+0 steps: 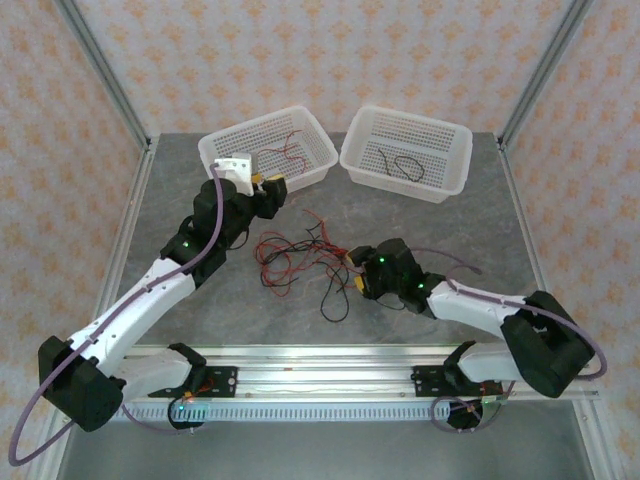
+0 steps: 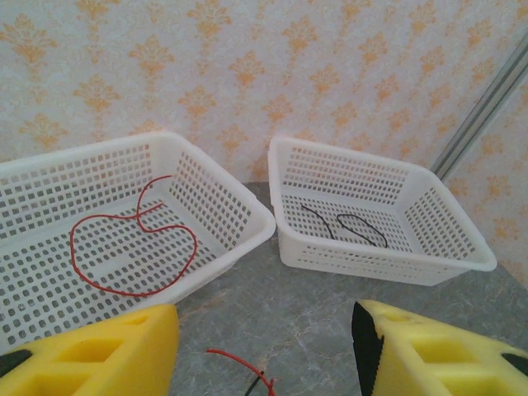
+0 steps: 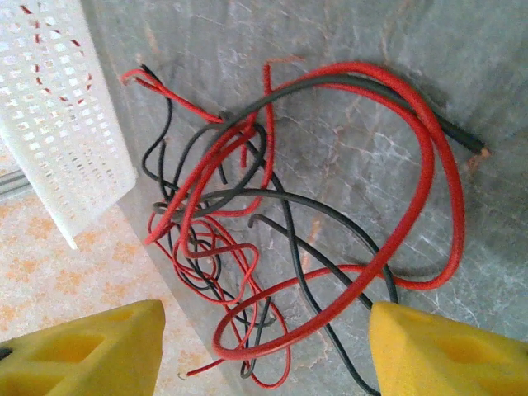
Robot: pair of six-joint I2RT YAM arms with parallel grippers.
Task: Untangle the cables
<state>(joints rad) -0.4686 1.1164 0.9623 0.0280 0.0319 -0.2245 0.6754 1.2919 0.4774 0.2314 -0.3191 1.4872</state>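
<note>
Cables (image 1: 295,255), red and black, are lying in a loose tangle near the middle of the surface (image 1: 480,250). One red strand (image 2: 132,247) is sitting in the left basket (image 1: 215,150) and one black strand (image 2: 346,227) in the right basket (image 1: 455,175), both baskets standing along the far edge. The right end effector (image 3: 264,346) is hovering just above the pile, spread wide and holding nothing. The left end effector (image 2: 264,351) is likewise gaping empty near the left basket's front wall. These wires are looking light, limp and springy, so any pull is likely dragging neighbours along. A free tip is probably offering the cleanest hold, such as the bare-ended black one (image 3: 472,150) lying clear of the loops. Whether the strands are truly knotted or merely overlapping is hard to tell from here. Open room is lying toward the right edge and near edge, while the baskets are crowding the far side.
</note>
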